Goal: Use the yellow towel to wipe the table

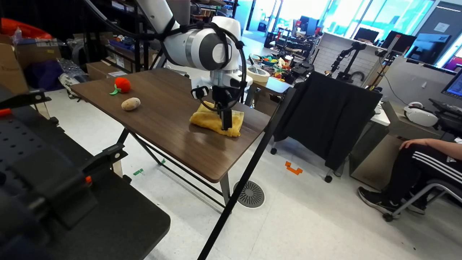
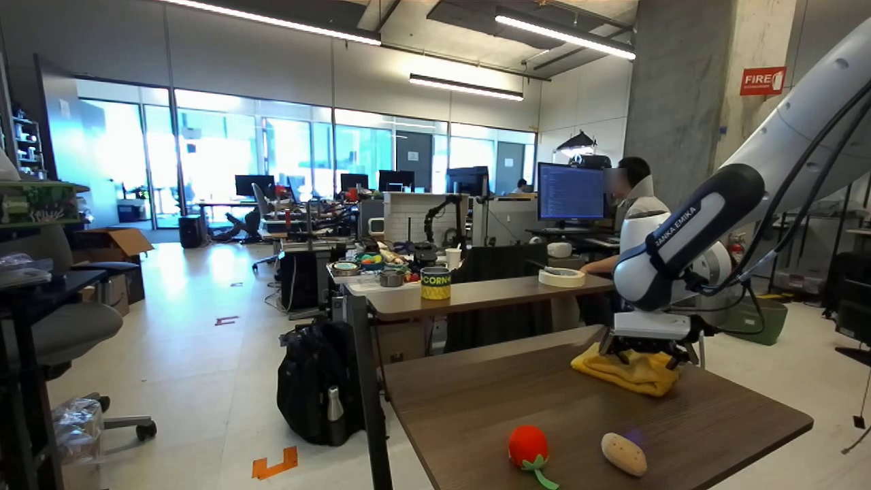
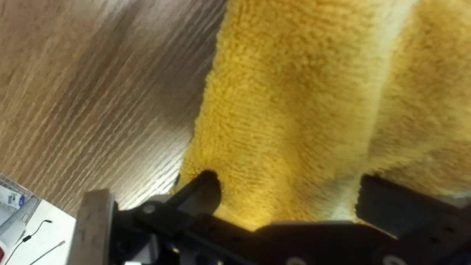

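Observation:
Folded in a loose heap, the yellow towel (image 1: 206, 120) (image 2: 622, 376) lies on the dark brown table (image 1: 162, 90) (image 2: 469, 391), near one end. My gripper (image 2: 646, 355) points down right over it. In the wrist view the towel (image 3: 287, 92) fills most of the picture, with the wood grain of the table (image 3: 92, 92) to its left. The jaws of my gripper (image 3: 287, 184) stand wide apart, one at the towel's left border and one over its folds. Cloth shows between the fingers, not pinched; whether the fingertips touch it, I cannot tell.
A red plush ball with green leaves (image 1: 122, 85) (image 2: 528, 446) and a beige potato-like toy (image 1: 130, 104) (image 2: 623, 454) sit on the table, away from the towel. A second tabletop (image 2: 490, 294) with tape rolls stands close by. A black post (image 1: 249, 169) rises beside the table.

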